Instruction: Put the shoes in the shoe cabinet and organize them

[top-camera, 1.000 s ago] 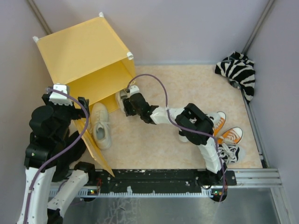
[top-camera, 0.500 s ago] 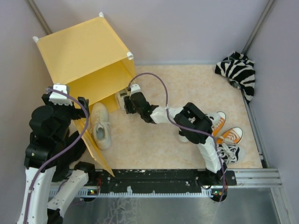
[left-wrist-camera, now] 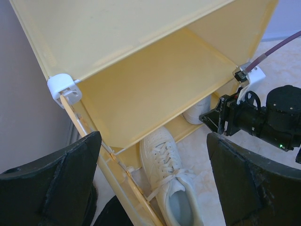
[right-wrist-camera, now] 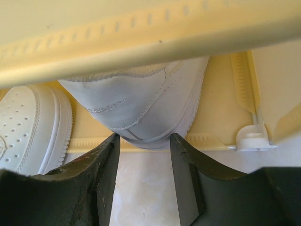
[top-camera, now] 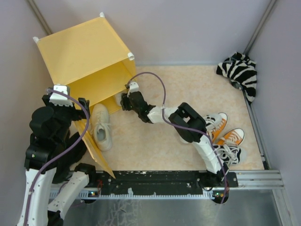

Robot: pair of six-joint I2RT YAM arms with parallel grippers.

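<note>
The yellow shoe cabinet lies at the far left with its door swung open toward me. My right gripper reaches to its opening, shut on the heel of a white shoe that sits on the lower compartment floor under the shelf. Only a sliver of that shoe shows from above. A second white shoe lies beside it, toe just inside the cabinet, and shows in the left wrist view. My left gripper hovers open and empty above the cabinet front, near the door.
Two orange sneakers and a black-and-white sneaker lie at the right near my right arm's base. A zebra-striped cloth bundle sits in the far right corner. Grey walls close in the sides and back.
My right gripper has moved left toward the cabinet, carrying the white shoe from outside the opening into the lower compartment. The left arm has not moved.
</note>
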